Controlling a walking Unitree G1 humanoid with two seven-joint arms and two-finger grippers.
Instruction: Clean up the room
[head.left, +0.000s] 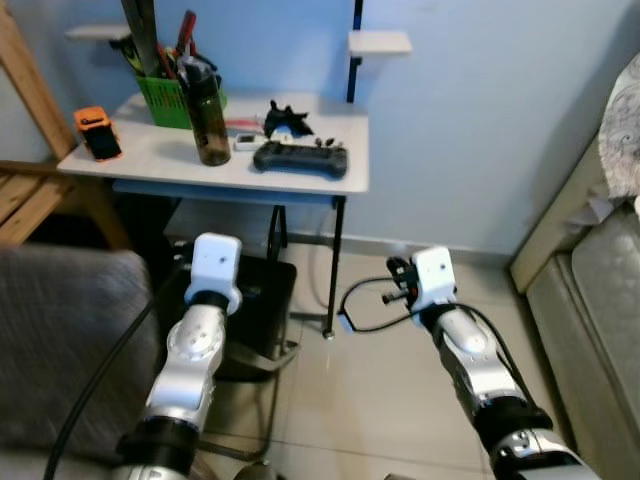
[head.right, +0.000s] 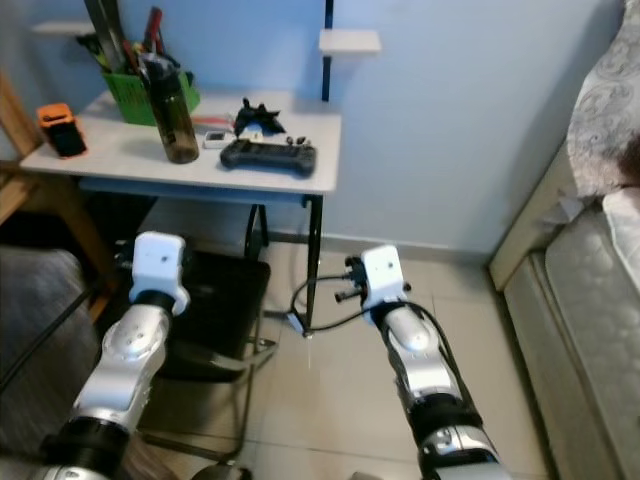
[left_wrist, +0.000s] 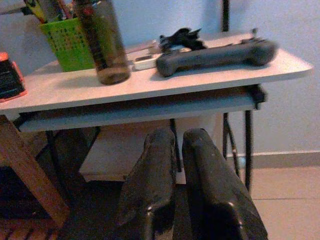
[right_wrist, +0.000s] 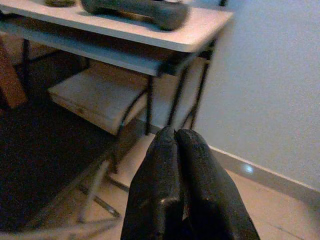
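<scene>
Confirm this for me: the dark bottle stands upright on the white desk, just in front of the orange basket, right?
Not quite. The basket is green, not orange, as the left eye view shows. The dark bottle does stand upright on the white desk, just in front of it.

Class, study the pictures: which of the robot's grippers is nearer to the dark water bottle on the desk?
Left. The left gripper is below the desk's front edge, roughly under the bottle; the right gripper is lower, off the desk's right end.
</scene>
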